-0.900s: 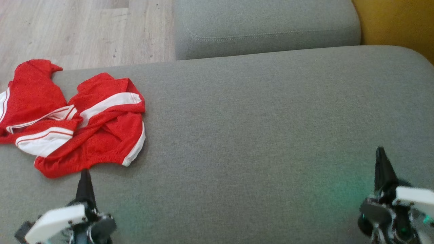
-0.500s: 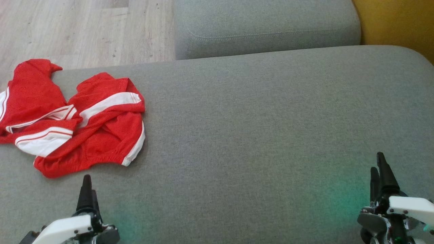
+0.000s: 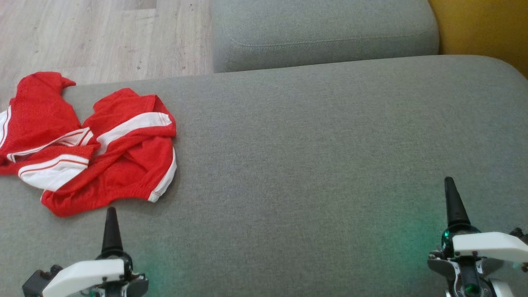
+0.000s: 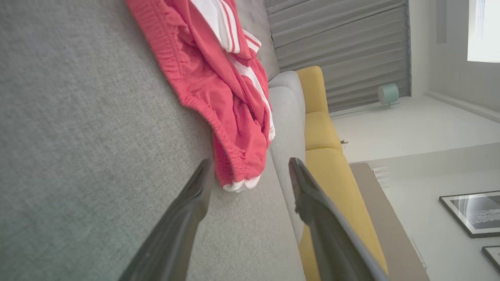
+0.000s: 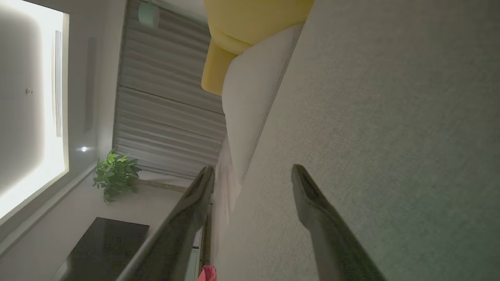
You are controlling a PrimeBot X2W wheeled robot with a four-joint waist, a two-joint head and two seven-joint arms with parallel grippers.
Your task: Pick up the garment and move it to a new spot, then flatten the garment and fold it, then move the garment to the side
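Your red sports shorts [image 3: 95, 152] lie crumpled on the left part of the grey seat cushion [image 3: 309, 156], with the white stripes showing. One red corner reaches the cushion's far edge, and beyond that edge is the wood floor [image 3: 103, 37]. An elastic waistband runs along the side of the heap nearest the cushion's front. In the left wrist view it shows as a gathered red hem ending in a white-trimmed corner.

Your left pincer [image 3: 110, 212] hovers over the cushion's front-left part, fingers pointing toward the far edge. It stands open and holds nothing. In the left wrist view the two dark fingers are spread wide, and the white-trimmed corner shows in the gap beyond their tips. The tip sits just short of the waistband — whether it touches the cloth I cannot tell.

Your right pincer [image 3: 449, 183] hovers over the cushion's front-right part, well apart from the shorts, with bare grey fabric between them. It is open and empty too — the right wrist view shows its fingers parted over plain upholstery.

A grey back cushion [image 3: 321, 33] butts against the seat cushion's far edge, and a yellow cushion [image 3: 482, 29] sits at its far-right corner. A faint green glow falls on the cushion beside each wrist.
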